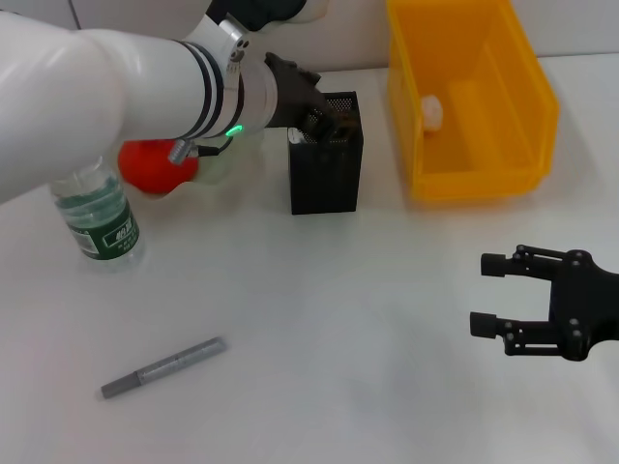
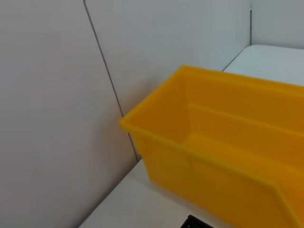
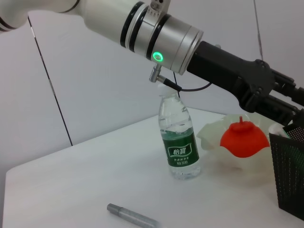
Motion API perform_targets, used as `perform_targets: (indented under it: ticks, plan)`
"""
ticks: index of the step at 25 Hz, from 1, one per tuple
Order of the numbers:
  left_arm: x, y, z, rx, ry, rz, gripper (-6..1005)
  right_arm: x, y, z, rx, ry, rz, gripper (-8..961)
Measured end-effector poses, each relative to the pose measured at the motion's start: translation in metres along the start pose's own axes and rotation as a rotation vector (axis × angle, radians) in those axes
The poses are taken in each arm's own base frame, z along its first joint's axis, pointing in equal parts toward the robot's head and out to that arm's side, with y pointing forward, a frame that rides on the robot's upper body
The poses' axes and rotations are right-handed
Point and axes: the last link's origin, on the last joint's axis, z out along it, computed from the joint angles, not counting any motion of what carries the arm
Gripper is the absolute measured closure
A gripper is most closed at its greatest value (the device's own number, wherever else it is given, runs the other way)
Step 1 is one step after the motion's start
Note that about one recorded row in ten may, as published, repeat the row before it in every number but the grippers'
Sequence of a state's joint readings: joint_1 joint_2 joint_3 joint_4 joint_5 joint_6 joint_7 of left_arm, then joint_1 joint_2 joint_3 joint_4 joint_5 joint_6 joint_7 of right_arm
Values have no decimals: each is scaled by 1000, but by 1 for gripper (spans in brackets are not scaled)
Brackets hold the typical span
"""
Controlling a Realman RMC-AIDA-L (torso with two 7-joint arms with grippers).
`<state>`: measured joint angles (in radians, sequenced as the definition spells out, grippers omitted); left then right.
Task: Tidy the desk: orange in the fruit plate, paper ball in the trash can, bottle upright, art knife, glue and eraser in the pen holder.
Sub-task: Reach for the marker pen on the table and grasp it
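1. The left gripper (image 1: 317, 114) hung over the open top of the pen holder (image 1: 326, 164), its black fingers dipping at the rim; they were half open, but whether they held anything could not be told.
2. The pen holder stood upright on the white table (image 1: 319, 319), just beside the near left corner of the trash can (image 1: 474, 106) without clearly touching it.
3. The trash can sat at the back right of the table, and the paper ball (image 1: 431, 111) lay inside it against the left inner wall.
4. To the left of the pen holder, under the left arm, the orange (image 1: 155, 166) rested in the fruit plate (image 3: 213, 137); the right wrist view showed it sitting in the pale scalloped bowl.
5. The bottle (image 1: 100, 217) stood upright near the left edge of the table, in front of the fruit plate and apart from it.
6. A grey pen-like stick (image 1: 164, 367) lay flat on the table toward the front, well apart from the bottle and the pen holder.
7. The right gripper (image 1: 493, 295) hovered low at the front right of the table, its fingers spread and holding nothing, well apart from every object.
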<state>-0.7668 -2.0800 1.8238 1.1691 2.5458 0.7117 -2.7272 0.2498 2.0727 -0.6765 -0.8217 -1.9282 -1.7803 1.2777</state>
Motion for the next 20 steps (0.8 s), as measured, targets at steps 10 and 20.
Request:
perform_targets:
  ticks: [10, 20]
  plan:
    - [17, 12, -30, -41, 47, 19, 204, 1, 2, -1, -3, -1, 2, 151]
    - [15, 48, -94, -192, -142, 140, 186, 1, 2, -3, -1, -4, 9, 151]
